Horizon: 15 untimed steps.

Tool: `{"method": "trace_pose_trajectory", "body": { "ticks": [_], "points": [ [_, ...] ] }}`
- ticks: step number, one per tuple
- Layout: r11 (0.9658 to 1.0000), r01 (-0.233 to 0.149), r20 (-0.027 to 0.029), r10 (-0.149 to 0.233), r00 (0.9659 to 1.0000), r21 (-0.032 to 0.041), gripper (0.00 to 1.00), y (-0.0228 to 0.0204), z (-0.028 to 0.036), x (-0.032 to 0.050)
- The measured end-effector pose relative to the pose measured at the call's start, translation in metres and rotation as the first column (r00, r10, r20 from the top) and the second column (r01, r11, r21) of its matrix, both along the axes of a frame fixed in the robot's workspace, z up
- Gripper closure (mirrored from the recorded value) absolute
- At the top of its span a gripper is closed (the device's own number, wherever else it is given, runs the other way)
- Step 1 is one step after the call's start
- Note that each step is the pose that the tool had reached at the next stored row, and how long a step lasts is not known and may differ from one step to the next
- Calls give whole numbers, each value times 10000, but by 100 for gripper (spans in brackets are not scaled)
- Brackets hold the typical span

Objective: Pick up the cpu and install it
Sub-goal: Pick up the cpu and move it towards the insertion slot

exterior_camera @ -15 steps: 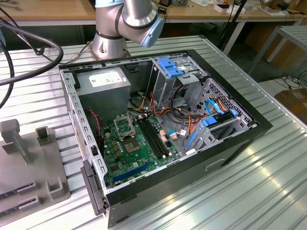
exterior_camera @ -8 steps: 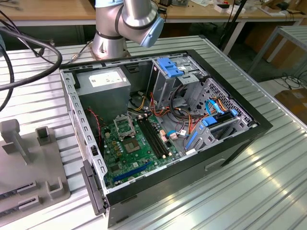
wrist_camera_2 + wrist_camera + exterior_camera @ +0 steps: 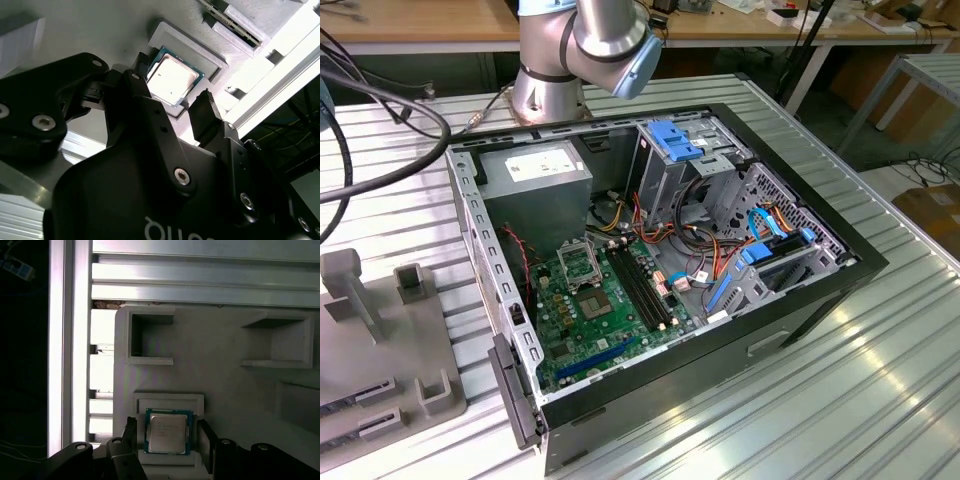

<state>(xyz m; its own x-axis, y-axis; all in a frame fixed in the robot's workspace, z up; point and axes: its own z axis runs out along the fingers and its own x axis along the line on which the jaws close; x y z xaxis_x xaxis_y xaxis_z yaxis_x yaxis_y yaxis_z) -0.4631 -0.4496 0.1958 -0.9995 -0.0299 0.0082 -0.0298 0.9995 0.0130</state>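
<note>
On the ridged metal worktop [image 3: 880, 380] lies a grey holder [image 3: 225, 390]. In the first wrist view we see the cpu [image 3: 167, 432] flat in its square pocket (likely so it cannot slide). The gripper [image 3: 168, 430] is spread, one finger at each side.

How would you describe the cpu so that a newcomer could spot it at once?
Find the grey fixture plate. On it, a shallow square-framed pocket holds the cpu, flanked by the open gripper. It alone is silvery with a greenish rim; the neighbouring holders are plain grey.
</note>
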Motion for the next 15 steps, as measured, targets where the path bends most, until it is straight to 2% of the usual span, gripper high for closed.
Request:
{"method": "trace_pose_trajectory", "body": {
  "ticks": [10,15],
  "points": [
    [10000,-1,-2,1,10000,-3,40,-1,-51,0],
    [10000,-4,-1,4,10000,-40,40,-1,-62,0]
  ]
}}
